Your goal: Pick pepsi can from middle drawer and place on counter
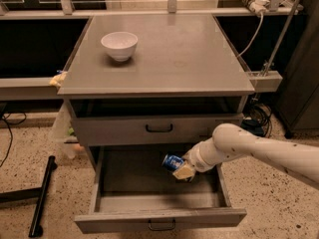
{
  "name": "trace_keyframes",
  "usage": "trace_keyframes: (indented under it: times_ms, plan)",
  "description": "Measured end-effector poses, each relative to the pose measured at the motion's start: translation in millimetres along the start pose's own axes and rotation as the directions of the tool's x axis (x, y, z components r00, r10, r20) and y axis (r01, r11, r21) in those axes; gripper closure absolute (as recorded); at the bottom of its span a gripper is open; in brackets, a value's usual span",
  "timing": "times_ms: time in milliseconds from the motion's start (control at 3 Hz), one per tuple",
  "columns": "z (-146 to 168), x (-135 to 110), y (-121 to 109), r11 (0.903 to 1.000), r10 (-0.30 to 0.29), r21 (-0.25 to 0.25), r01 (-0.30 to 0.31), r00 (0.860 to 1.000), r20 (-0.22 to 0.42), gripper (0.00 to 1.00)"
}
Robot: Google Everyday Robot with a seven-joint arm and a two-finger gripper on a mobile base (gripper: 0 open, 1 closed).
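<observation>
The pepsi can [172, 162] is dark blue and lies tilted sideways in my gripper [180, 168], which is shut on it and holds it above the floor of the open middle drawer [159, 217]. My white arm [259, 151] reaches in from the right. The drawer is pulled far out and its inside is otherwise bare. The upper drawer [158, 128] is closed. The grey counter [169, 59] is the cabinet's top, above the can.
A white bowl [119, 45] stands on the counter's back left. Grey side ledges [30, 86] run left and right of the cabinet. A black bar [42, 195] lies on the floor at left. Cables and a power strip [256, 4] hang at right.
</observation>
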State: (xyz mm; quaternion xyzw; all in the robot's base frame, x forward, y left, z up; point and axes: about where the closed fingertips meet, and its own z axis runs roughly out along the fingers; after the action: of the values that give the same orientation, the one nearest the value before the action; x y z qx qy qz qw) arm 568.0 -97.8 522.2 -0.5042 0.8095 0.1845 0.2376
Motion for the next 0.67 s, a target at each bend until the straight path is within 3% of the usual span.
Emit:
trace_keyframes:
  times_ms: [333,667]
  plan:
    - [-21.9,-34.9,15.8,0.9988,-0.011,-0.049,0.009,0.999,-0.041,1.0]
    - [-70.0,-97.5,28.3,0.9966,-0.074,-0.044,0.07,0.99,-0.116,1.0]
